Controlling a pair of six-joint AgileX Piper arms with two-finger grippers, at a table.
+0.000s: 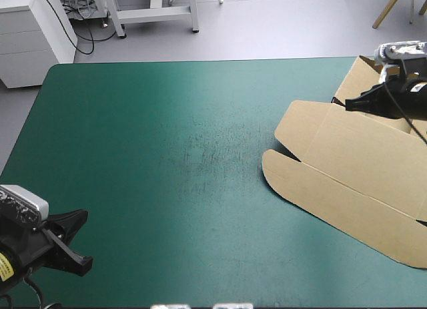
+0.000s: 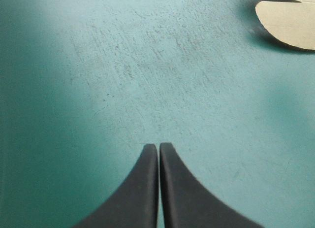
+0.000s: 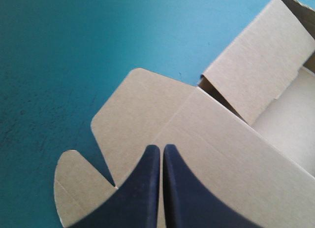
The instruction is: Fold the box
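Looking down from the high view, you see the box (image 1: pixel 347 169) on the right side of the teal-green cover (image 1: pixel 167 155), open, with its walls up and its lid folded out toward the near side. Your right gripper (image 1: pixel 350 103) is above its far part; your left gripper (image 1: pixel 79 241) sits at the near left corner, well apart from it.

In the left wrist view, the left gripper (image 2: pixel 158 146) has its black fingers pressed together over bare cover (image 2: pixel 147 65), a rounded box flap (image 2: pixel 290 21) far ahead.

In the right wrist view, the right gripper (image 3: pixel 161 148) is likewise closed on nothing, over a flat brown panel (image 3: pixel 221 139), a raised wall (image 3: pixel 256 75) ahead.
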